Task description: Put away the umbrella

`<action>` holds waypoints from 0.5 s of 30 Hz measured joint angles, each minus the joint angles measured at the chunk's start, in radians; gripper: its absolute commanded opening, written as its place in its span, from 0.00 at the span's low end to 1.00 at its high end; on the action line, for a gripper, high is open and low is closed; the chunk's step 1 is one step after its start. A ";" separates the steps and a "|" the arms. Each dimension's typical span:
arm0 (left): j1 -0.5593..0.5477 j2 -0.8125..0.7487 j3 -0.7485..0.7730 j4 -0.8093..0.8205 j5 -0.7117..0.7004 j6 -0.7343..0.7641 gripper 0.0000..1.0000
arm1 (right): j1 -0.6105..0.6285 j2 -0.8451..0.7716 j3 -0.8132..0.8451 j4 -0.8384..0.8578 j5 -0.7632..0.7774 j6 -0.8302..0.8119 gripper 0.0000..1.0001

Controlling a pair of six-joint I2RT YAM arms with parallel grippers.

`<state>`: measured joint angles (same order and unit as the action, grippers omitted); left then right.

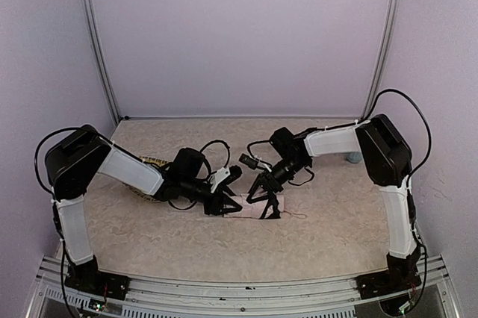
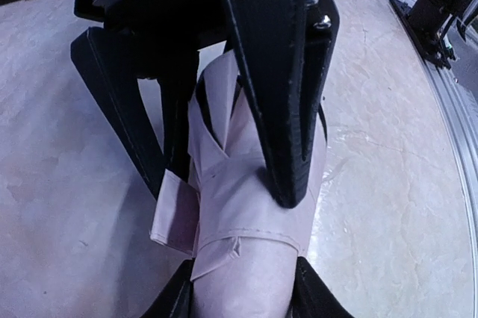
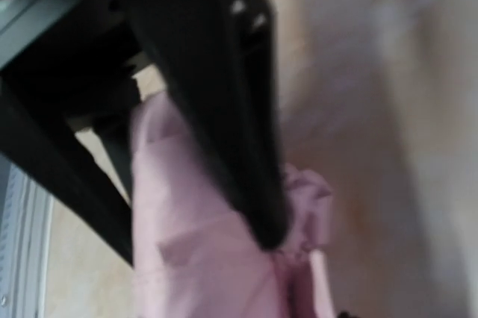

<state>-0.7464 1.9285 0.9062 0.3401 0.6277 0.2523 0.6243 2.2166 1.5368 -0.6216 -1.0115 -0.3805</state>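
Your left gripper (image 2: 224,191) is clasped across the umbrella (image 2: 250,258): one finger lies against one side of the pale pink fabric and the other lies close against the opposite flank of the bundle, so you are holding the folded canopy, not just hovering over it. Beside that second finger the pink strap tab (image 2: 175,217) hangs loose, folded down against the side and fastened to nothing. Your right gripper (image 3: 194,247) straddles the other end of the same bundle, with one finger lying across the fabric. That wrist view is too blurred to show whether it is squeezing or only resting there, so its grip cannot be told. From above, the umbrella lies flat on the counter (image 2: 75,221) between the two grippers, roughly in the middle of the near half. The yellow woven tray (image 1: 147,160) sits behind your left forearm, well apart from the umbrella. The step in hand looks like tidying the canopy into a tight roll so that it can be strapped shut; with the tab loose, the task seems only partly done. For the next move, hold the roll firm with the left so the pleats do not spring open. Let the right reach the tab and draw it around the bundle. Thin fabric slips and bunches easily, so pinch the tab itself, not a fold of canopy.
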 measured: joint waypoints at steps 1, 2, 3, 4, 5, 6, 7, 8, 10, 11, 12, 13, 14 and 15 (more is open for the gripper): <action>0.014 0.015 0.014 -0.002 0.023 -0.014 0.35 | -0.010 0.003 0.003 0.018 -0.001 0.014 0.56; 0.028 0.030 0.029 -0.002 0.044 -0.032 0.35 | -0.021 0.006 0.006 0.040 -0.001 0.031 0.57; 0.041 0.044 0.044 -0.002 0.066 -0.049 0.35 | -0.029 0.007 0.006 0.055 -0.002 0.044 0.59; 0.054 0.058 0.058 -0.003 0.086 -0.068 0.35 | -0.038 0.009 0.006 0.074 0.000 0.061 0.61; 0.064 0.072 0.073 -0.004 0.106 -0.084 0.36 | -0.046 0.009 0.006 0.094 0.005 0.080 0.61; 0.072 0.082 0.084 -0.007 0.121 -0.096 0.39 | -0.054 0.009 0.005 0.115 0.011 0.099 0.62; 0.079 0.093 0.097 -0.014 0.133 -0.111 0.42 | -0.061 0.009 0.002 0.137 0.019 0.118 0.62; 0.085 0.103 0.109 -0.019 0.142 -0.121 0.45 | -0.068 0.008 -0.005 0.164 0.025 0.140 0.63; 0.093 0.116 0.127 -0.031 0.152 -0.140 0.54 | -0.080 0.000 -0.034 0.224 0.032 0.190 0.65; 0.097 0.119 0.134 -0.037 0.153 -0.148 0.58 | -0.089 -0.008 -0.055 0.259 0.037 0.218 0.66; 0.100 0.121 0.138 -0.041 0.153 -0.154 0.62 | -0.100 -0.019 -0.074 0.291 0.047 0.249 0.67; 0.105 0.124 0.141 -0.047 0.151 -0.164 0.72 | -0.113 -0.031 -0.092 0.322 0.057 0.275 0.68; 0.109 0.128 0.144 -0.055 0.151 -0.175 0.80 | -0.127 -0.043 -0.106 0.348 0.069 0.303 0.70; 0.115 0.130 0.144 -0.060 0.149 -0.180 0.90 | -0.144 -0.057 -0.121 0.375 0.083 0.331 0.72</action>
<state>-0.6312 2.0586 1.0500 0.2802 0.7765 0.0727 0.4805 2.1597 1.4158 -0.2470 -0.9283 -0.0498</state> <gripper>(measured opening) 0.680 0.677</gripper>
